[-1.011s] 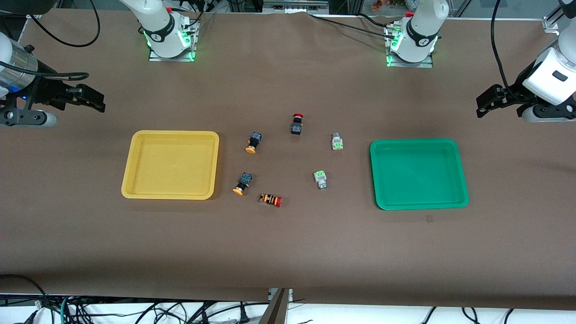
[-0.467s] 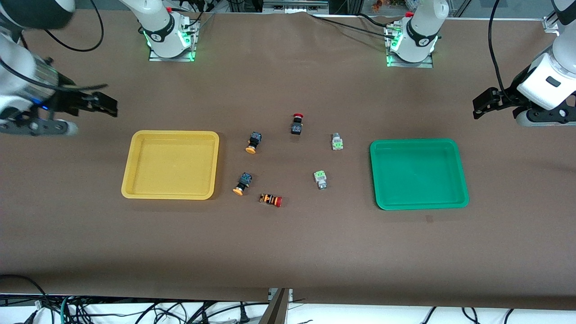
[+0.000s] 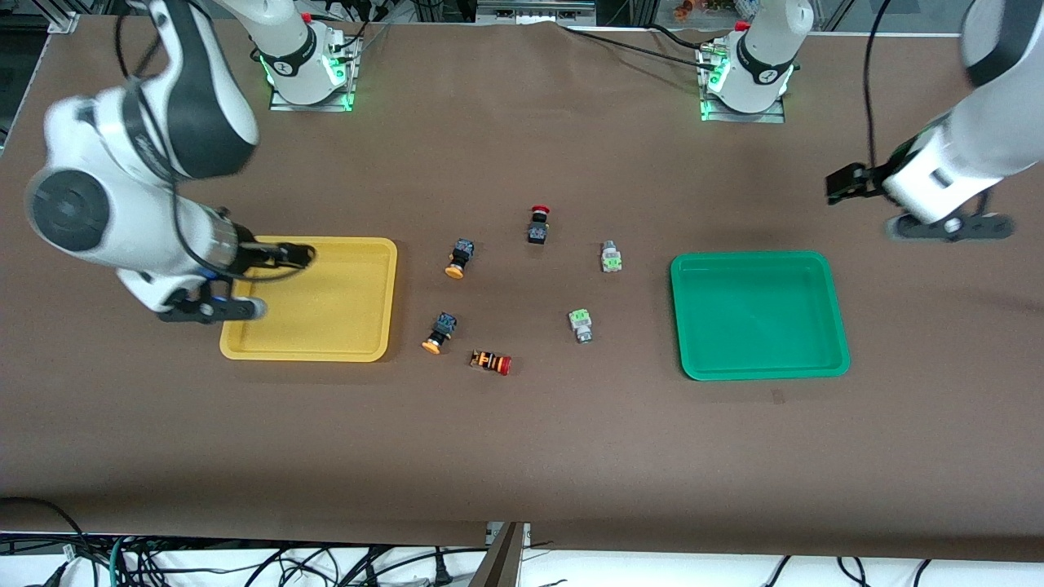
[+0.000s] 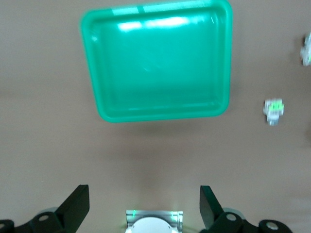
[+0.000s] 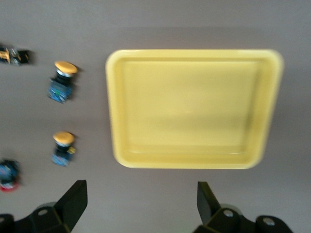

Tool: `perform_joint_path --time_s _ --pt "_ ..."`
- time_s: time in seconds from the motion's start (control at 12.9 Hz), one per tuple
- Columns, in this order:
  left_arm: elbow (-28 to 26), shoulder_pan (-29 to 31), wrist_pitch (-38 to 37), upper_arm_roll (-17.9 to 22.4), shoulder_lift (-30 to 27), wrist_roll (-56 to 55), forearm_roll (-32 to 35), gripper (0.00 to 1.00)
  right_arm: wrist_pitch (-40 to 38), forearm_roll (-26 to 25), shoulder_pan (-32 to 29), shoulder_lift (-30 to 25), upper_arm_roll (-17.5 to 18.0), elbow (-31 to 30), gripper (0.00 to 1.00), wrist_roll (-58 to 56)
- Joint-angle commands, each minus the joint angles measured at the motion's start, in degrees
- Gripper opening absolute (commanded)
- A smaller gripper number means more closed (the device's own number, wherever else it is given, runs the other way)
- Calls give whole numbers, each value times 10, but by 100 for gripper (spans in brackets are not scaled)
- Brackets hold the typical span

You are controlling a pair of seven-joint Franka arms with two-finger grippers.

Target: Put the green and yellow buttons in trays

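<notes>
Brown cloth covers the table (image 3: 522,456), with the shallow yellow plastic tray (image 3: 245,346) at frame left, the matching green tray (image 3: 840,359) at right, and both yellow-capped black buttons (image 3: 455,259) and both green-faced white buttons (image 3: 580,323) lying loose between them. The right gripper (image 3: 303,256) hangs over the yellow tray's upper edge and the left gripper (image 3: 840,184) over bare cloth above the green tray, both spread and empty. My worry is the red-capped black switch (image 3: 537,225) and red-capped orange-striped switch (image 3: 491,362) nearby, easily grabbed or knocked instead.
</notes>
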Motion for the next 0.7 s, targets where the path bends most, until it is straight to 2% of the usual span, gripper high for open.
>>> perform_joint_path --time_s 0.0,0.16,0.31,0.39,0.62 --pt "17 -11 57 -54 115 -62 -14 100 65 19 57 35 0 -15 100 128" --pt "16 -46 146 -77 191 -105 -15 100 124 19 73 64 41 -64 100 229" --pt "2 -88 238 -77 247 -178 -18 100 210 17 74 77 83 -127 100 305" --pt "-16 -105 276 -77 258 -203 -17 100 247 17 74 82 97 -156 100 323" --pt "-89 -121 356 -82 252 -229 -18 100 287 17 82 107 113 -185 100 344"
